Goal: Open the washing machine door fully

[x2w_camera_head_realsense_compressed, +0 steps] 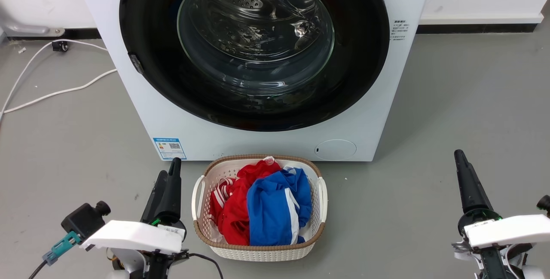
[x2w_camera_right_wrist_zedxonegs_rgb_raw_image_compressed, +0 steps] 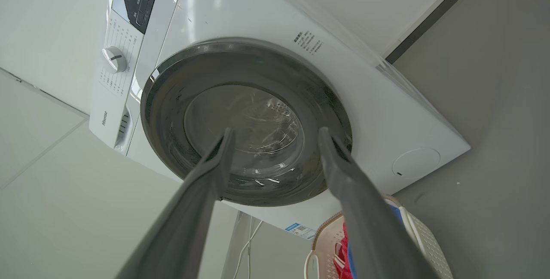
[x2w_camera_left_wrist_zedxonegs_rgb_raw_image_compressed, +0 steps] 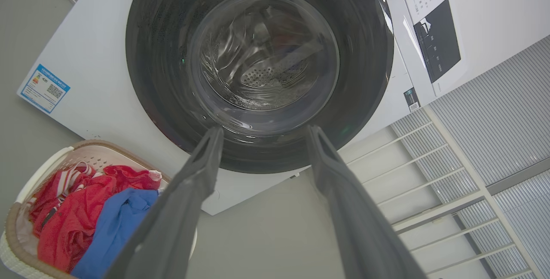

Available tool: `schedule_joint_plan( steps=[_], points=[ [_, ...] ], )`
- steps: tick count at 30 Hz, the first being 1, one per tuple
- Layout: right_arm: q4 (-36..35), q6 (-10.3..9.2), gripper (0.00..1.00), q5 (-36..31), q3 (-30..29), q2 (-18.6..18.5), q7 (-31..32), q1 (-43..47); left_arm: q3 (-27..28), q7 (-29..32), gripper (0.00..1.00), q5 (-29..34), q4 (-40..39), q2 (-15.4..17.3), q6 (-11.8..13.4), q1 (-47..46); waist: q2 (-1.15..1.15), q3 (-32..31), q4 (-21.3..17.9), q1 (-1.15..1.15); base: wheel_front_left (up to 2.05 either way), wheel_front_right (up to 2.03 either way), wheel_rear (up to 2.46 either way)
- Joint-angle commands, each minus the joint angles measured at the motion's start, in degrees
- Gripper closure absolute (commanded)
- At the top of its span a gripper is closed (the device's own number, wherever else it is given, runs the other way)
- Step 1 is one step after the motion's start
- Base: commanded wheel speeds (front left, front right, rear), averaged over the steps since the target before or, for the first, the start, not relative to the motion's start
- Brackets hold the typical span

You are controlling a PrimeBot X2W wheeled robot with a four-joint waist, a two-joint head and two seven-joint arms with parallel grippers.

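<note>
The left hand [x2w_camera_left_wrist_zedxonegs_rgb_raw_image_compressed: 265,129] is released: in its own wrist view the two dark fingers stand well apart, with nothing between them and nothing touched. The right hand [x2w_camera_right_wrist_zedxonegs_rgb_raw_image_compressed: 276,130] is the same, fingers spread wide and free of any contact. Both hang low over the grey floor [x2w_camera_head_realsense_compressed: 451,98], short of the washing machine [x2w_camera_head_realsense_compressed: 193,137] and to either side of a woven-rimmed white basket [x2w_camera_head_realsense_compressed: 260,251] that sits just in front of it with red clothes [x2w_camera_head_realsense_compressed: 234,210] and a blue garment [x2w_camera_head_realsense_compressed: 275,210] inside. The washing machine door [x2w_camera_head_realsense_compressed: 255,42] is shut, its glossy black ring lying flat against the white front, the perforated drum visible through the bulging glass; a small grey piece [x2w_camera_head_realsense_compressed: 136,63] sits at the ring's left edge. The head view takes in a white cable [x2w_camera_head_realsense_compressed: 56,92] trailing on the floor to the left, the round hatch [x2w_camera_head_realsense_compressed: 335,149] low on the front, and the blue label sticker [x2w_camera_head_realsense_compressed: 169,148], which carries a QR code and print too small to read. The wrist views reach higher up the machine: the left one shows a dark control panel [x2w_camera_left_wrist_zedxonegs_rgb_raw_image_compressed: 438,40], and the right one a white dial [x2w_camera_right_wrist_zedxonegs_rgb_raw_image_compressed: 114,59] with faint markings around it and the brand name [x2w_camera_right_wrist_zedxonegs_rgb_raw_image_compressed: 104,118], which appears to read "Hisense". A block of small black print [x2w_camera_head_realsense_compressed: 399,29] beside the door's upper right cannot be made out.
</note>
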Motion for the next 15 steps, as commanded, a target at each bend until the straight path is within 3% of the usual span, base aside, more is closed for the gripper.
schedule_joint_plan(
  steps=[1, 7, 15],
  points=[
    [-1.22, 0.07, 0.00, -4.17, 0.03, -0.63, -0.25, -0.22, -0.66, -0.78, 0.00, 4.33, -1.03, 0.83, -0.12, -1.54, 0.00, -0.02, 0.05, 0.00, 0.00, 0.00, 0.00],
    [-1.82, 0.08, 0.00, -12.80, 0.05, -0.38, 0.13, 0.11, -2.04, -1.89, 0.00, 13.12, -1.08, 2.06, 0.05, -1.84, 0.00, -0.13, 0.05, 0.00, 0.00, 0.00, 0.00],
    [-2.64, 0.09, 0.00, -19.59, 0.34, 0.09, 0.69, 0.36, -3.47, -3.12, 0.00, 20.79, -1.42, 3.04, 0.59, -2.25, 0.00, -0.21, -0.03, 0.00, 0.00, 0.00, 0.00]
  ],
)
